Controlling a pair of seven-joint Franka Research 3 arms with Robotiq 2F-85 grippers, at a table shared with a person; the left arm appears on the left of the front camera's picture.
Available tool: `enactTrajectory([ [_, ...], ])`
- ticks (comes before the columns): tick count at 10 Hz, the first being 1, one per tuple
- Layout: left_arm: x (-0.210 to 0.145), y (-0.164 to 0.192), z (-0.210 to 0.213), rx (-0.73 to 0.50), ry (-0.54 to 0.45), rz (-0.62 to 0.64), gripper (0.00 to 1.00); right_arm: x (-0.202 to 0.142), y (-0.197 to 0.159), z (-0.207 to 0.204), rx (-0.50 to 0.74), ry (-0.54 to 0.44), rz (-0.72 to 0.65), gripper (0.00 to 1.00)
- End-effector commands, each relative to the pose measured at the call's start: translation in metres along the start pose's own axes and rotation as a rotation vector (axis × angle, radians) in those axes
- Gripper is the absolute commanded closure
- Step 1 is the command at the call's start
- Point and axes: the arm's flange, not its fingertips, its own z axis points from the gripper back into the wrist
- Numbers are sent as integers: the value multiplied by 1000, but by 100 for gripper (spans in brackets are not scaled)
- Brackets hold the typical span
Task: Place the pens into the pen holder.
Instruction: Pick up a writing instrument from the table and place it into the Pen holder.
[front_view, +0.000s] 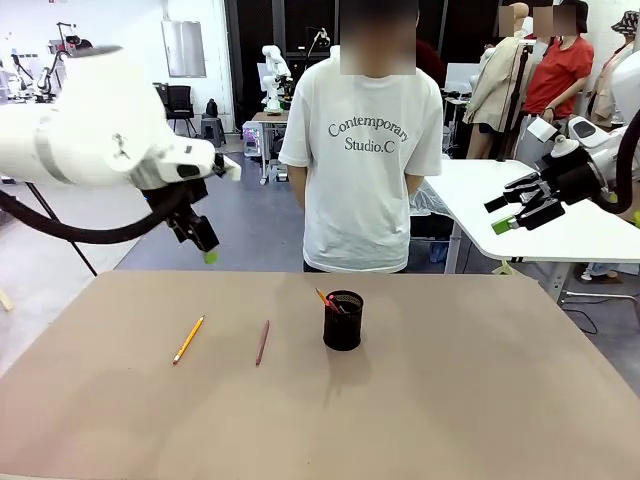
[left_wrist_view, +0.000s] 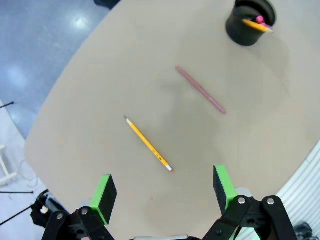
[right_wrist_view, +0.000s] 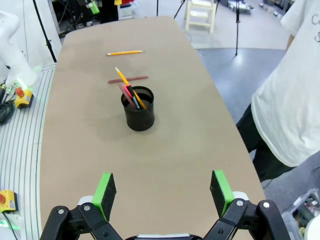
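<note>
An orange-yellow pencil (front_view: 188, 339) and a dark reddish-brown pen (front_view: 262, 342) lie flat on the tan table, left of the black mesh pen holder (front_view: 343, 320). Inside the holder stand a yellow pencil and a pink-red pen (front_view: 325, 298). My left gripper (front_view: 205, 245) hangs open above the table's far left edge. Its wrist view looks down on the pencil (left_wrist_view: 148, 144), the reddish-brown pen (left_wrist_view: 200, 90) and the holder (left_wrist_view: 248, 22). My right gripper (front_view: 505, 215) is open, high at the right, off the table. Its own view shows the holder (right_wrist_view: 138, 108) and both loose pens beyond it.
A person in a white T-shirt (front_view: 362, 150) stands at the table's far edge, arms behind the back. A white table (front_view: 560, 235) stands at the back right, under my right gripper. The tan table (front_view: 450, 400) is bare to the right of the holder and in front of it.
</note>
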Motion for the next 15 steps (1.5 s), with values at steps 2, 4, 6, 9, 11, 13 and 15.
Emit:
enactTrajectory([
  [2, 0, 0, 0, 0, 0, 0, 0, 2, -2, 0, -4, 3, 3, 0],
  [4, 0, 0, 0, 0, 0, 0, 0, 2, -2, 0, -4, 3, 3, 0],
  [6, 0, 0, 0, 0, 0, 0, 0, 2, -2, 0, -4, 3, 3, 0],
  [9, 14, 13, -29, 52, 126, 158, 0, 2, -2, 0, -4, 3, 3, 0],
  [11, 16, 42, -69, 76, 197, 287, 0, 2, -2, 0, -4, 3, 3, 0],
  [13, 6, 66, -108, 78, 226, 386, 0, 2, -2, 0, -4, 3, 3, 0],
  [15, -6, 74, -138, 100, 254, 465, 0, 2, -2, 0, -4, 3, 3, 0],
])
